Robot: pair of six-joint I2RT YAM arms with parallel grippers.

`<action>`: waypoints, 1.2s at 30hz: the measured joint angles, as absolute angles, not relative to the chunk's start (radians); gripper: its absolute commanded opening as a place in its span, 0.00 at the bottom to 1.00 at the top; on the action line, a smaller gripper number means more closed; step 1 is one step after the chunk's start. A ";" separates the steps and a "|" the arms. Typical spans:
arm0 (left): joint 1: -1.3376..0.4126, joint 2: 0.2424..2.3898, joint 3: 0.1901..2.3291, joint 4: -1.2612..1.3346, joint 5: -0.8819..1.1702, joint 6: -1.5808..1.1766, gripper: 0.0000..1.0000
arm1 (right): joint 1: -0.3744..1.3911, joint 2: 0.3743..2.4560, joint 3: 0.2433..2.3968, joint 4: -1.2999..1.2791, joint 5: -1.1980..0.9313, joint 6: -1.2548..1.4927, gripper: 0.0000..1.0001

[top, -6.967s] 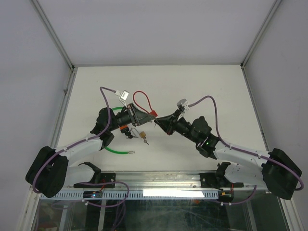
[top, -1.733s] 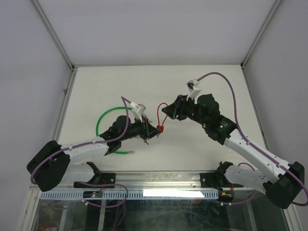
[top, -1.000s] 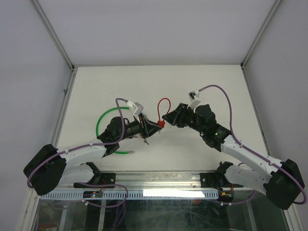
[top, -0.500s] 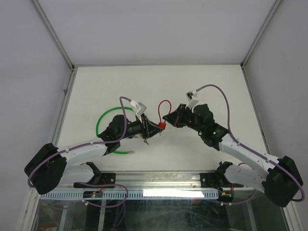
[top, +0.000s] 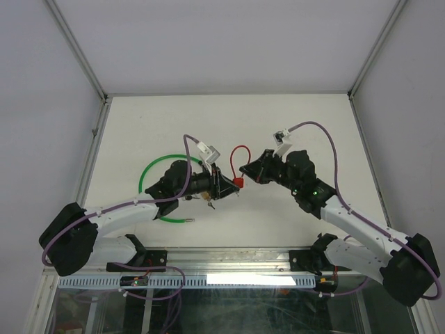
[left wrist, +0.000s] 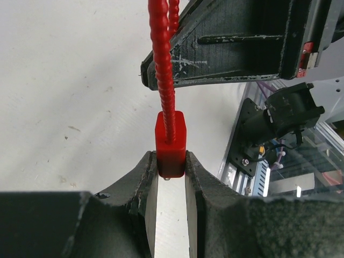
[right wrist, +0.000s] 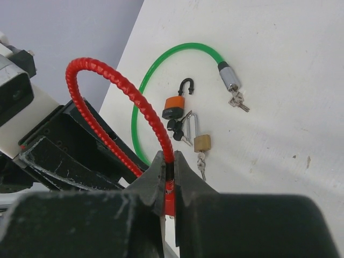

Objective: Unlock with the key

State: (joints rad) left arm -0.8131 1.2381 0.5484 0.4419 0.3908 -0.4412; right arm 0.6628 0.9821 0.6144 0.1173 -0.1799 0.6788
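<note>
Closure of the right claw [right wrist: 168,166] onto the red cable [right wrist: 107,80] has just been completed, at one o'clock from the lock body [left wrist: 171,142] clenched in the left claw [left wrist: 171,164]; it is thus steadied, while keys [right wrist: 236,102] lie on the desk [right wrist: 279,64].

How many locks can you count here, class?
4: red cable lock, held by the left gripper and right gripper; green cable lock, orange padlock and brass padlock on the table. Others may be hidden.

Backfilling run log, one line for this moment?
left gripper: grips red lock body | right gripper: pinches red cable | orange padlock, brass padlock: on table
</note>
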 measured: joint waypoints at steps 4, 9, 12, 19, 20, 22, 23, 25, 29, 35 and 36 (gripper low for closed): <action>-0.826 1.245 0.586 0.353 0.375 -0.422 0.00 | 0.651 0.995 0.621 0.091 -0.213 0.649 0.00; -0.827 1.255 0.654 0.217 0.359 -0.402 0.00 | 0.642 1.142 0.748 0.039 -0.300 0.593 0.00; -0.825 1.268 0.699 0.125 0.358 -0.397 0.00 | 0.662 1.197 0.777 0.032 -0.309 0.571 0.00; -0.823 1.317 0.746 0.013 0.380 -0.395 0.00 | 0.704 1.258 0.817 -0.032 -0.269 0.510 0.00; -0.823 1.319 0.746 0.010 0.381 -0.395 0.00 | 0.704 1.257 0.821 -0.045 -0.257 0.502 0.00; -0.823 1.321 0.746 0.010 0.384 -0.395 0.00 | 0.702 1.248 0.828 -0.073 -0.233 0.490 0.00; -0.823 1.321 0.746 0.012 0.385 -0.395 0.00 | 0.698 1.236 0.828 -0.086 -0.220 0.487 0.00; -0.823 1.321 0.746 0.030 0.388 -0.395 0.00 | 0.685 1.205 0.828 -0.113 -0.207 0.486 0.00; -0.824 1.320 0.746 0.078 0.397 -0.395 0.00 | 0.665 1.158 0.818 -0.107 -0.210 0.498 0.00; -0.824 1.317 0.746 0.071 0.395 -0.397 0.00 | 0.655 1.156 0.790 -0.072 -0.230 0.519 0.00; -0.824 1.317 0.746 0.070 0.395 -0.401 0.00 | 0.654 1.155 0.787 -0.072 -0.229 0.516 0.00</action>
